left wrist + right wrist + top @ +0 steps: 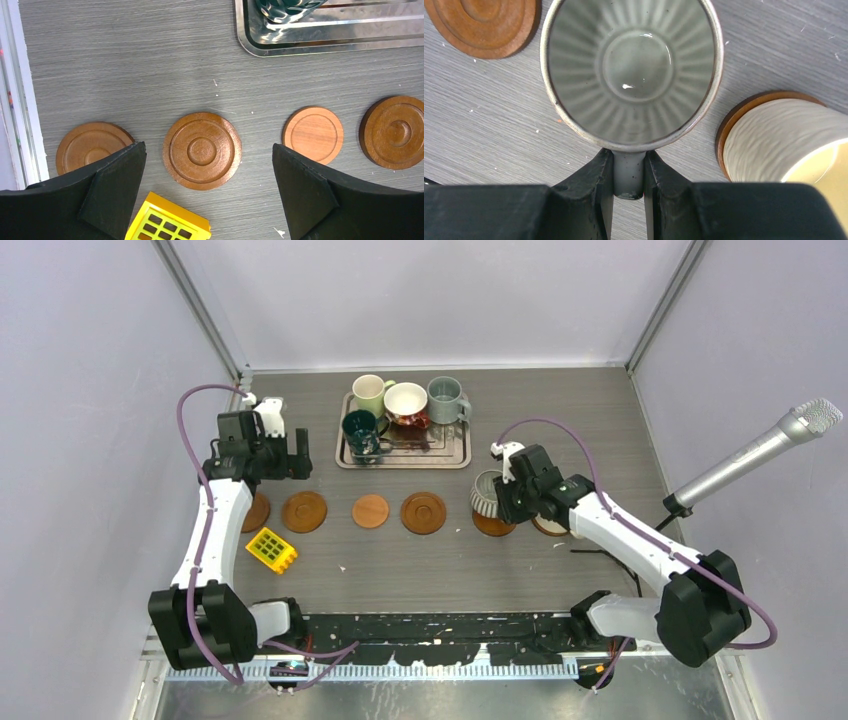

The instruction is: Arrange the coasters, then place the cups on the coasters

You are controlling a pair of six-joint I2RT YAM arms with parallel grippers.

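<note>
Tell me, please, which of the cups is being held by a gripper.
The grey-white ribbed cup: the right gripper pinches its handle. The cream cup beside it and those at the tray stand free.

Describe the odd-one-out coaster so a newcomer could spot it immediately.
Find the silver tray at the back of the table; a row of brown coasters lies in front of it. Third from the left is the plain coaster: lighter, smaller, with a nearly smooth face, while its neighbours carry concentric rings.
</note>
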